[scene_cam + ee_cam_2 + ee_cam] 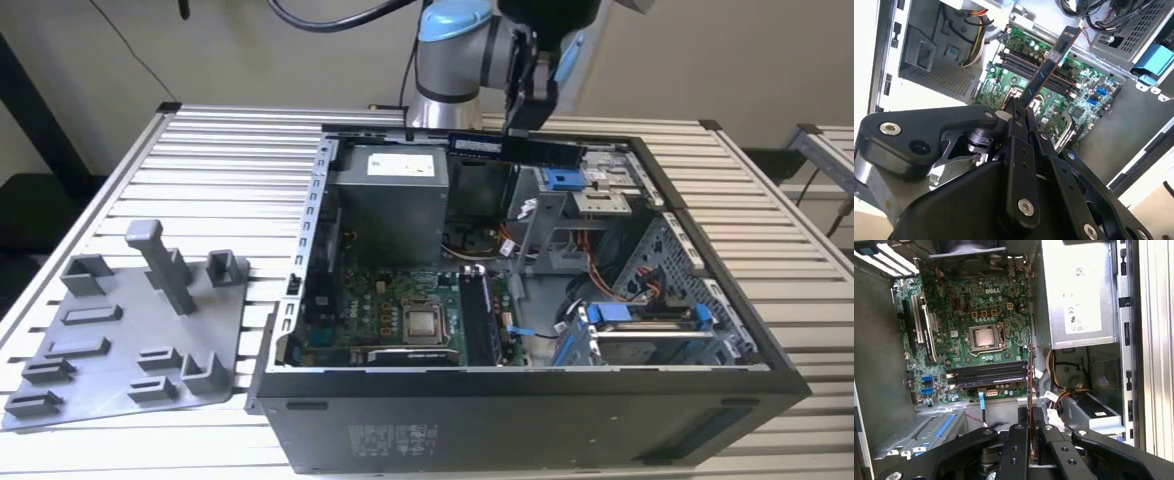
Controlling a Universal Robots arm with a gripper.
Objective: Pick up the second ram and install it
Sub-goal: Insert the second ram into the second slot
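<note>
The second ram [534,151] is a thin dark stick held level above the back of the open computer case [534,390]. My gripper [515,130] is shut on its top edge. In the second wrist view the ram [1050,65] juts out from the gripper [1021,111] over the green motherboard. In the first wrist view the ram [1030,380] shows edge-on as a thin line, rising from the gripper [1031,426], beside the dark memory slots [989,374]. The motherboard [400,300] lies well below the stick.
A grey plastic tray [134,340] with upright posts lies on the slatted table at the exterior view's left. Inside the case are the power supply [387,200], the processor [424,322], blue drive clips [567,178] and loose cables [607,285].
</note>
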